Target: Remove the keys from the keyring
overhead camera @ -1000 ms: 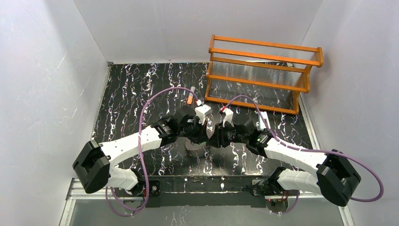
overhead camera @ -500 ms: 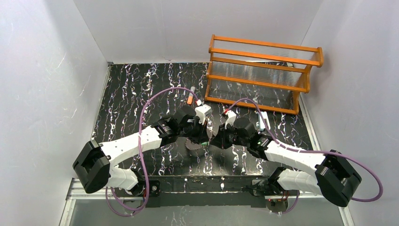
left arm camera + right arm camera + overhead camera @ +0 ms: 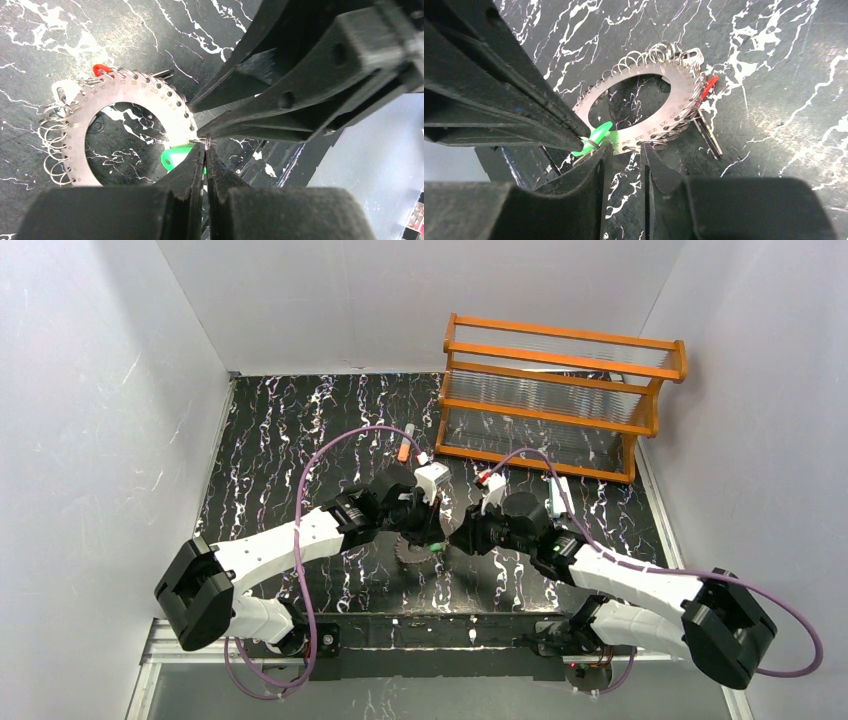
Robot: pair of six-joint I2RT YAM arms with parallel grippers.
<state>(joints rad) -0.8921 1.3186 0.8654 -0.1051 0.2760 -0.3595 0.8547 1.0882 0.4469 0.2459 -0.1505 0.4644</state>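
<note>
From above, the keyring [image 3: 411, 551] is held up over the marbled table [image 3: 280, 440] between both grippers. In the left wrist view, the left gripper [image 3: 206, 150] is pressed together, pinching the small wire loop [image 3: 206, 142] beside the green key [image 3: 175, 156]; the red key [image 3: 100, 69] sits at the ring's far rim. In the right wrist view, the right gripper [image 3: 624, 157] has its jaws slightly apart, just short of the rim, gripping nothing.

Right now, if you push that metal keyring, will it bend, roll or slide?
Probably stiff: the keyring looks like a flat metal plate, unlikely to bend. Held up over the glossy table, it would likely swing, not roll or slide. The wire loops along its rim look loose and could snag.
</note>
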